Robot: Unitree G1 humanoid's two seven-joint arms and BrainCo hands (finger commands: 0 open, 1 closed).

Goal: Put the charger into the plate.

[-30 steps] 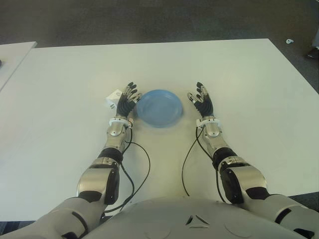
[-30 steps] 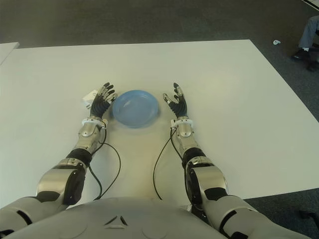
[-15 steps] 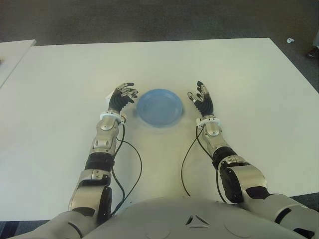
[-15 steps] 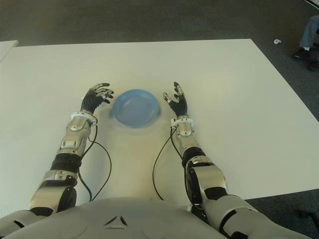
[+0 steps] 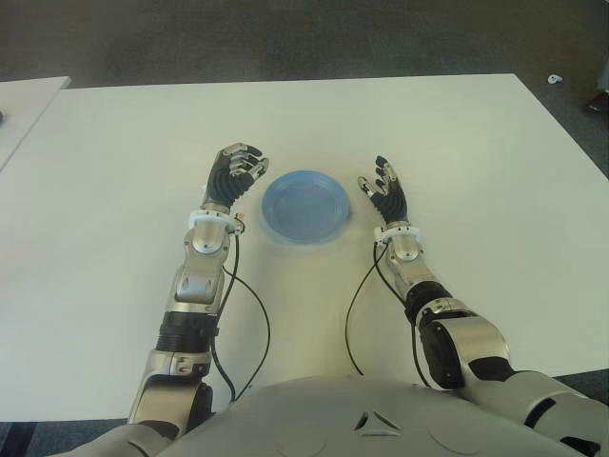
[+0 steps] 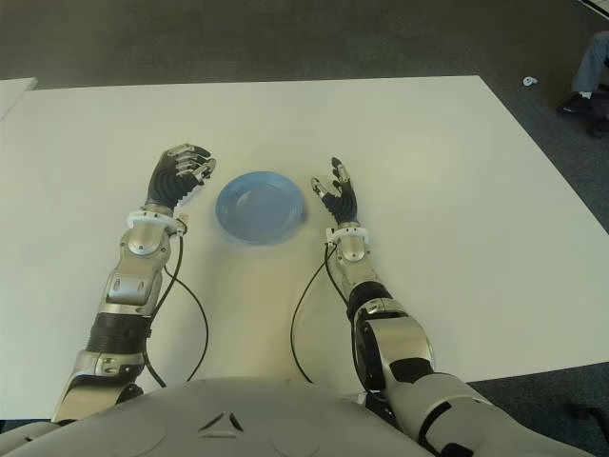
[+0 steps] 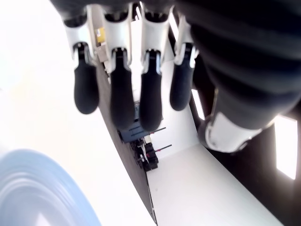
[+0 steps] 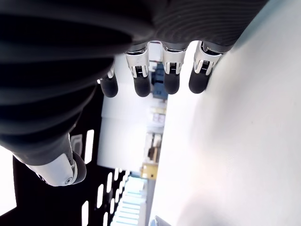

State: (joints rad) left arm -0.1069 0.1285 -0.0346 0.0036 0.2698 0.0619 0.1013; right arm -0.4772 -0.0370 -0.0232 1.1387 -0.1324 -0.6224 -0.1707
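Observation:
The blue plate (image 5: 304, 207) sits on the white table (image 5: 428, 124) between my two hands, with nothing in it; its rim also shows in the left wrist view (image 7: 33, 188). My left hand (image 5: 235, 169) is lifted just left of the plate, fingers (image 7: 122, 94) loosely bent and apart from the thumb, with nothing between them. No charger shows in any view; the spot left of the plate where it lay is covered by my left hand and wrist. My right hand (image 5: 383, 190) shows just right of the plate, fingers spread and holding nothing.
Black cables (image 5: 255, 314) trail from both wrists across the near part of the table. A second white table (image 5: 24, 95) stands at the far left. A person's leg (image 6: 590, 62) is on the floor at the far right.
My left arm swung out to the left and rose, and its fingers bent from straight to loosely curled. The white charger left of the plate went out of sight. The right hand stayed put.

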